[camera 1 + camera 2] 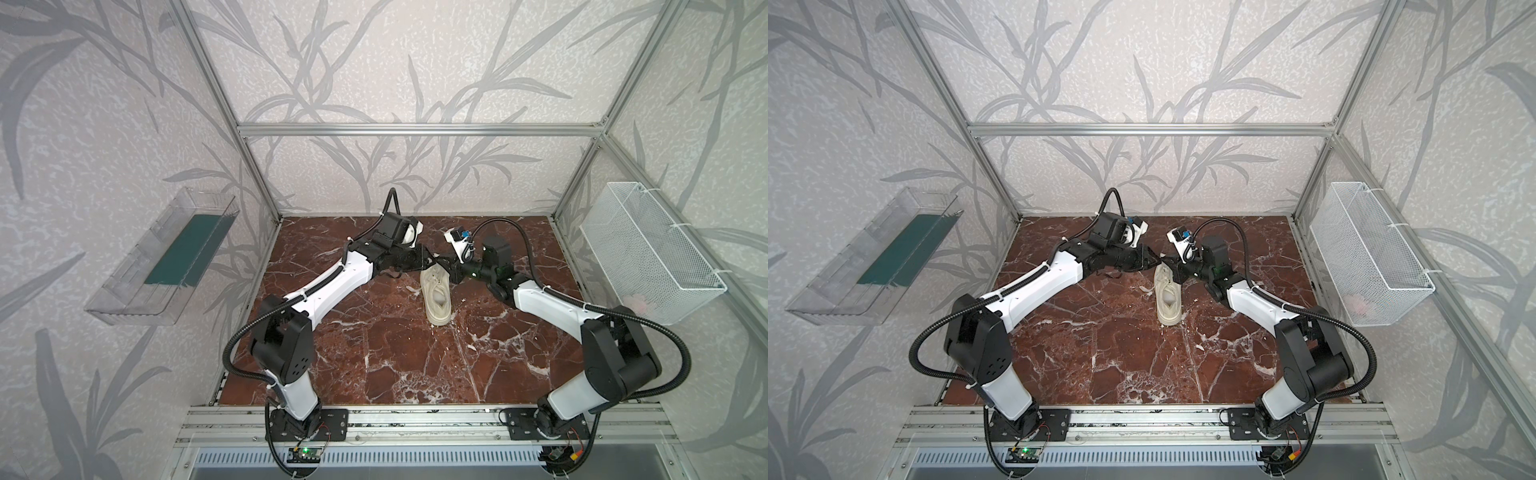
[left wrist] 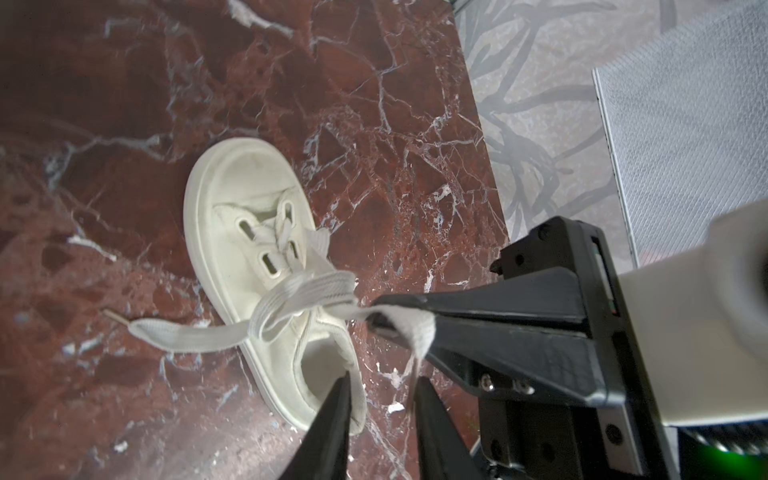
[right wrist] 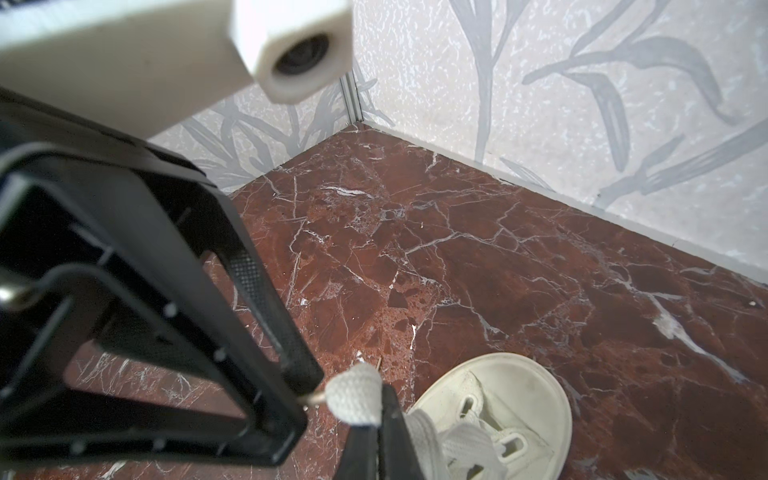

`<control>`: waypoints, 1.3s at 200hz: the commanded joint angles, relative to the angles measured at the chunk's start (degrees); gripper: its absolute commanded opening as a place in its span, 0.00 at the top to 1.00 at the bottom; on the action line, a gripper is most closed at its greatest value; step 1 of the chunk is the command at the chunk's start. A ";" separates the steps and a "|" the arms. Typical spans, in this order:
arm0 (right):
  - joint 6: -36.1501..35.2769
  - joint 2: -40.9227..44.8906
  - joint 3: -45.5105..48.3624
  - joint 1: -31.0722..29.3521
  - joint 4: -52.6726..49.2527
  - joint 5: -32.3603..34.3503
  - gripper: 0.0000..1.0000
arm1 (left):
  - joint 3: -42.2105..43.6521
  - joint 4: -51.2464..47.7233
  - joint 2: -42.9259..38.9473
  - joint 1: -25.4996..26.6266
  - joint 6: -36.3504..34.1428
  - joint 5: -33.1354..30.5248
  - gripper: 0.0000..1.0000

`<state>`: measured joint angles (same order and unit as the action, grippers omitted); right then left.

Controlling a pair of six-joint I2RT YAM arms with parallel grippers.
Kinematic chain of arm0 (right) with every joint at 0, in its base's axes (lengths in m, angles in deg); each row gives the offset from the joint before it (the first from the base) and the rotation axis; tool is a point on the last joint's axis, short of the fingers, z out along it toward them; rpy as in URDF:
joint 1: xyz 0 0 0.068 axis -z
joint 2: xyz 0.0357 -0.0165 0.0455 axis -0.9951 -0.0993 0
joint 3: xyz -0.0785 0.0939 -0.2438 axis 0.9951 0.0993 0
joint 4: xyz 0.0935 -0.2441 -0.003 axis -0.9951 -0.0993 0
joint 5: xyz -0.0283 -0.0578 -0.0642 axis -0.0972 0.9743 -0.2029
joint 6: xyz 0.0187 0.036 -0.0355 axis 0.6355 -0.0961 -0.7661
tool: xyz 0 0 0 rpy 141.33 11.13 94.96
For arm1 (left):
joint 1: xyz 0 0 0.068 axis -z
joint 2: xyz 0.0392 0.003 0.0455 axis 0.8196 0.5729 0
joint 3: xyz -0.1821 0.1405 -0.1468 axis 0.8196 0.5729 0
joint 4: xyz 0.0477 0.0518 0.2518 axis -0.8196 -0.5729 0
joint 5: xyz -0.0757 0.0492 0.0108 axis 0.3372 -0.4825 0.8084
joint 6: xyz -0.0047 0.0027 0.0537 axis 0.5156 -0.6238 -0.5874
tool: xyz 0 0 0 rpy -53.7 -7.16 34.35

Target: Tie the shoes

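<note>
A cream sneaker (image 1: pixel 436 297) (image 1: pixel 1168 297) lies on the red marble table, toe away from the arms' bases. Both grippers meet just above its toe end. In the right wrist view my right gripper (image 3: pixel 376 415) is shut on a fold of the flat cream lace (image 3: pixel 353 392). The left wrist view shows that lace (image 2: pixel 411 326) running taut from the crossed loops (image 2: pixel 307 291) into the right gripper (image 2: pixel 376 311). My left gripper (image 2: pixel 384 378) stands open, and the lace's thin tip hangs beside one finger. The other lace end (image 2: pixel 178 332) lies flat on the marble.
A white wire basket (image 1: pixel 648 253) hangs on the right wall and a clear plastic bin (image 1: pixel 162 257) on the left wall. Aluminium frame posts (image 1: pixel 257 183) and papered walls close in the marble table (image 1: pixel 374 353) at the back and sides.
</note>
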<state>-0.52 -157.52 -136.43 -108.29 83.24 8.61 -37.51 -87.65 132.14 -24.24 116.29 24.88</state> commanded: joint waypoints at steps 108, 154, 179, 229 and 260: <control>3.01 1.67 -0.64 1.55 0.03 -2.68 1.00 | 20.11 11.22 -0.68 -3.73 -46.48 -2.47 0.53; 4.53 1.58 -0.98 2.37 -0.32 -3.91 1.00 | 25.17 22.59 1.40 -3.67 -52.16 1.01 0.48; 4.68 1.49 -1.59 2.70 -1.06 -4.53 1.00 | 25.76 26.69 3.25 -3.71 -52.38 2.11 0.47; 4.83 1.11 -2.56 2.98 -2.00 -5.72 1.00 | 22.69 29.51 7.92 -3.74 -49.41 5.85 0.47; 5.13 0.87 -2.83 3.13 -2.08 -6.42 1.00 | 20.68 30.36 10.81 -3.76 -46.82 8.15 0.50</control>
<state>4.00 -157.20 -137.02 -105.49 81.38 3.76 -14.19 -59.19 141.10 -28.07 68.18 29.58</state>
